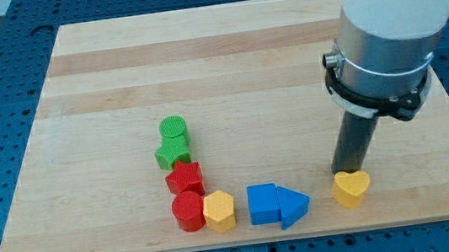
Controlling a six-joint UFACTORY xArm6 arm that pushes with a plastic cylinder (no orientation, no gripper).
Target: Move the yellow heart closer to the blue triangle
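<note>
While touching yellow heart (351, 188), tip (347, 171), blue triangle (293, 205) nr left.

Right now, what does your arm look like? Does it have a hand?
No hand. My arm is a fat white tube over a silver-grey cylinder, with a black ring clamped round its bottom. Below hangs a straight dark rod; my tip is its lower end. No cables or markings show.

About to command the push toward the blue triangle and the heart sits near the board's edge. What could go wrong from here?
My tip sits at the yellow heart's upper edge, not its right side, so a push may drive it toward the board's bottom edge. Pushed too far left, the heart may shove the blue triangle into the blue cube.
</note>
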